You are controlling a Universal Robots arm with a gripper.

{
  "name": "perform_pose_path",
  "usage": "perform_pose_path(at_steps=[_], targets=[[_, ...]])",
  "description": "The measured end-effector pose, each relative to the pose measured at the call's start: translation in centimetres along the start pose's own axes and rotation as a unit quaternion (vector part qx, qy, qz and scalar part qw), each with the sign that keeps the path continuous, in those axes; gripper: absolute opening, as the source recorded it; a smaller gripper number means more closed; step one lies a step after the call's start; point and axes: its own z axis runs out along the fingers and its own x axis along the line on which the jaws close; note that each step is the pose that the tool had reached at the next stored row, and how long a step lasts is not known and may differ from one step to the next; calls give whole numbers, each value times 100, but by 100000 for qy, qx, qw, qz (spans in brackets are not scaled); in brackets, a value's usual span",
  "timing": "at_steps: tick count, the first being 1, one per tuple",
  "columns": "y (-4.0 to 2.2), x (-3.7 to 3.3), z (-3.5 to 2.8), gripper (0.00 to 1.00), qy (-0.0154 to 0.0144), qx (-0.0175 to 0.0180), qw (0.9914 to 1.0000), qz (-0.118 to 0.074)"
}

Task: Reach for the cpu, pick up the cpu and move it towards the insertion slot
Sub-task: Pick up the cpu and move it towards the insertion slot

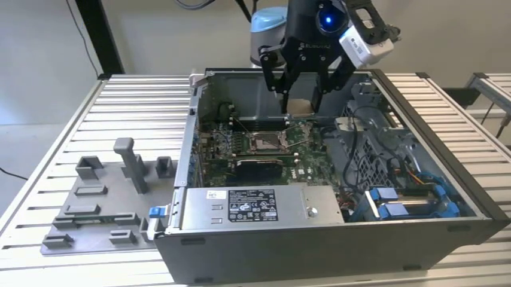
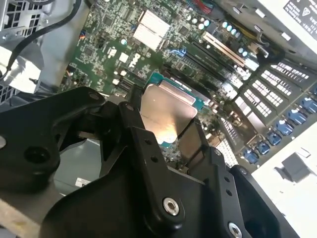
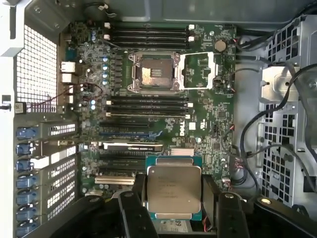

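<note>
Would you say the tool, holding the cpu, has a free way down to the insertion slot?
Probably yes: the tool grips the cpu above the board, and the insertion slot lies open, its frame swung aside.

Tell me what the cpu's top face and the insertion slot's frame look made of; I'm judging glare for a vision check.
The cpu, held in the gripper, has a top that looks like brushed or matte metal, pale silver-beige, with a soft sheen in both wrist views; its rim looks like green circuit-board laminate. The insertion slot has a frame that looks like bright bare metal, probably steel, with shiny edges.
</note>
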Motion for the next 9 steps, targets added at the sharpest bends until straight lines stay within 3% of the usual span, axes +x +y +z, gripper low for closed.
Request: perform_pose_path(at_steps=[4,9], targets=[[122,8,15,0,-2,18,100000,5],[269,77,44,0,-37,25,100000,4]])
